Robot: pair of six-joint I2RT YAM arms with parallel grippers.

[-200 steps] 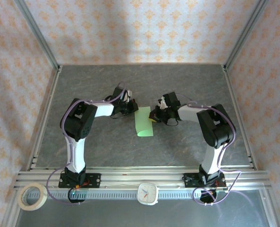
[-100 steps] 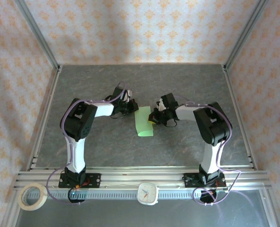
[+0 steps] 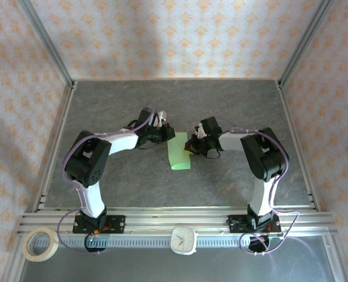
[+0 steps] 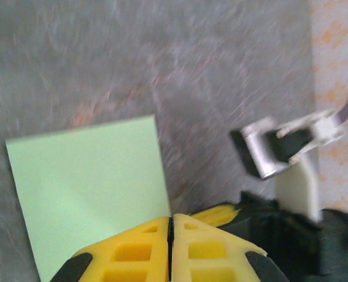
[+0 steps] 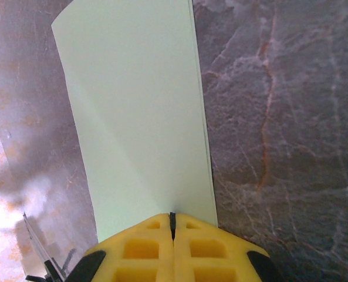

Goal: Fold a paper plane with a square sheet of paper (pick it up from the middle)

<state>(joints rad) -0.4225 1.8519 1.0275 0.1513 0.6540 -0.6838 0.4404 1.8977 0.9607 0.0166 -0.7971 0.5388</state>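
Table [image 3: 238,106] first: on it the square sheet of paper [image 3: 178,153], folded to a narrow strip, lies flat between your hands. Your right gripper [image 5: 172,218] is closed, with the strip running straight ahead of its tips. Your left gripper [image 4: 171,222] is closed too, paper ahead-left. Whether either pinches it, I can't tell. You seem mid-crease; next, press evenly along the fold.

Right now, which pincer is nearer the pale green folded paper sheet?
Right, narrowly: the right pincer sits over the pale green paper sheet's right edge, the left pincer at its far-left corner.
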